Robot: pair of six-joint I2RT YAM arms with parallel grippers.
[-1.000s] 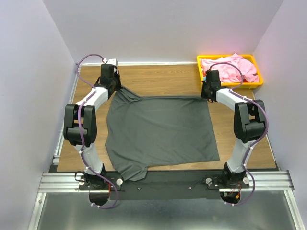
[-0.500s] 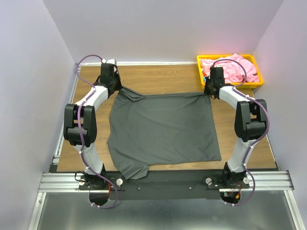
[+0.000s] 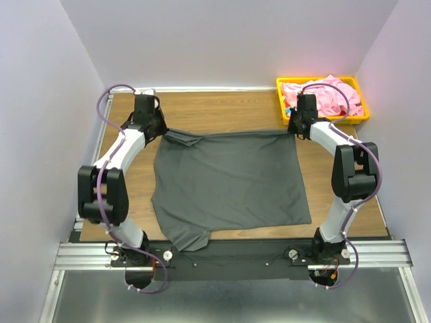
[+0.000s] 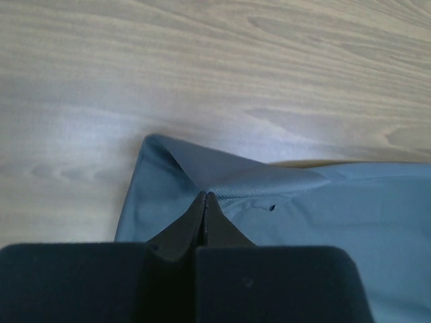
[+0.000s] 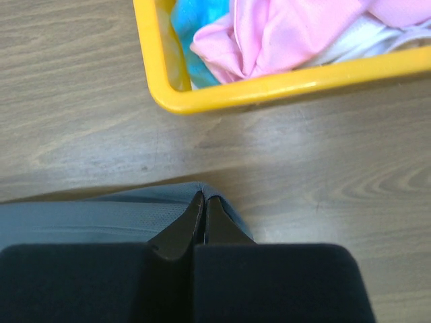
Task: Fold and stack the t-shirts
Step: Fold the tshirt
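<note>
Left tool [image 3: 163, 130] — nearer the front edge, t-shirt [image 3: 229, 182] tauter

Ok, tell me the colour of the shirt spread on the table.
The shirt is charcoal grey; top external view shows it best.

The dark grey t-shirt [image 3: 229, 182] lies spread almost flat. Its far edge is stretched between the left tool [image 4: 204, 196] and the right tool [image 5: 204, 198], each clamped on one far corner, with folds beside the left tool. The pink t-shirt [image 5: 289, 33] is a crumpled heap just beyond the right tool, not touching it.
</note>
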